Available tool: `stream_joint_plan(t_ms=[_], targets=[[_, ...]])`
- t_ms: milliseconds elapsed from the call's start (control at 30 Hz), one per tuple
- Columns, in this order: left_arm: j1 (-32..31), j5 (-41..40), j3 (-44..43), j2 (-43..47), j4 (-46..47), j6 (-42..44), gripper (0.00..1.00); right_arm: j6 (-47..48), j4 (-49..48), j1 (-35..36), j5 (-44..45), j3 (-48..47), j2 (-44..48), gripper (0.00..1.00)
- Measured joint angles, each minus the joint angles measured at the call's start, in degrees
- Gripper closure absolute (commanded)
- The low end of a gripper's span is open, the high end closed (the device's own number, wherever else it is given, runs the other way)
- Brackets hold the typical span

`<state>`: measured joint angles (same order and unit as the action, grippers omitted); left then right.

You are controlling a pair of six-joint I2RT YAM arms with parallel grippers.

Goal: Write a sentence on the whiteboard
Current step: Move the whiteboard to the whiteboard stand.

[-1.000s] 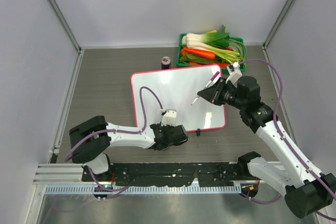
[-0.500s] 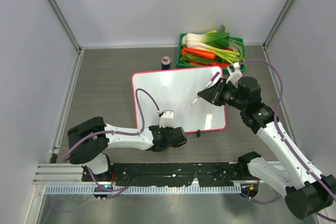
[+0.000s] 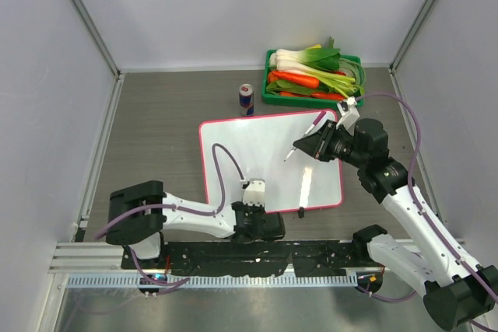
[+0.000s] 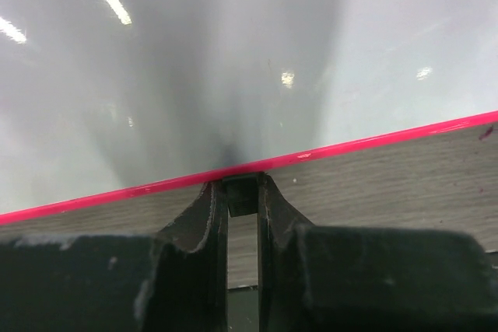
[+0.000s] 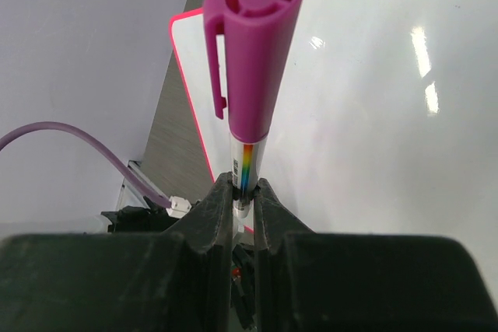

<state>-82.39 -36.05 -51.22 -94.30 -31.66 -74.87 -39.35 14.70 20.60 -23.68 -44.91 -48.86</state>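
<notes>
The whiteboard (image 3: 257, 157) lies flat on the table, white with a thin pink-red frame. Its surface is blank; no sentence shows on it. My left gripper (image 3: 250, 209) is at the board's near edge, shut on one of its small black feet (image 4: 241, 194). My right gripper (image 3: 310, 144) is shut on a marker (image 3: 302, 139) with a purple cap (image 5: 250, 44) on its back end. It holds the marker slanted above the right half of the board (image 5: 373, 114), with the tip pointing down and left.
A green crate (image 3: 268, 99) of leeks, carrots and greens stands at the back right, behind the board. A soda can (image 3: 247, 99) stands left of the crate. The board's second black foot (image 3: 300, 211) sticks out from the near edge.
The board has slid towards the near edge and a little right, away from the can, with my left gripper drawing back. My right gripper and the marker moved slightly nearer.
</notes>
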Motion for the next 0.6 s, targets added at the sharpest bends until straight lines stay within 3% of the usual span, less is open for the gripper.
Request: stream_joint_plan(t_ms=[67,133,300,333,467,600], targets=[[-1.18,-0.07,-0.52,-0.48,-0.59,-0.81,0.89,-0.02,0.00,0.00,-0.13,0.35,0.24,0.99],[-2.19,-0.07,-1.31,-1.03,-1.33,-1.44,0.77,-0.02,0.02,0.00,-0.24,0.59,0.37,0.99],[-4.83,1.51,-4.61,-3.06,-2.93,-1.27,0.28,-0.02,0.09,-0.04,-0.35,0.61,0.55,0.99],[-5.77,2.14,-5.11,-3.21,-2.93,-1.05,0.23,-0.04,0.11,-0.04,-0.42,0.61,0.59,0.99],[-8.96,3.80,-5.64,-3.04,-3.21,-1.16,0.08,-0.02,0.24,-0.07,-0.50,0.61,0.63,0.99],[-10.12,4.24,-5.60,-0.46,-5.01,-1.09,0.01,0.02,0.59,-0.07,-0.66,0.57,0.63,0.99]])
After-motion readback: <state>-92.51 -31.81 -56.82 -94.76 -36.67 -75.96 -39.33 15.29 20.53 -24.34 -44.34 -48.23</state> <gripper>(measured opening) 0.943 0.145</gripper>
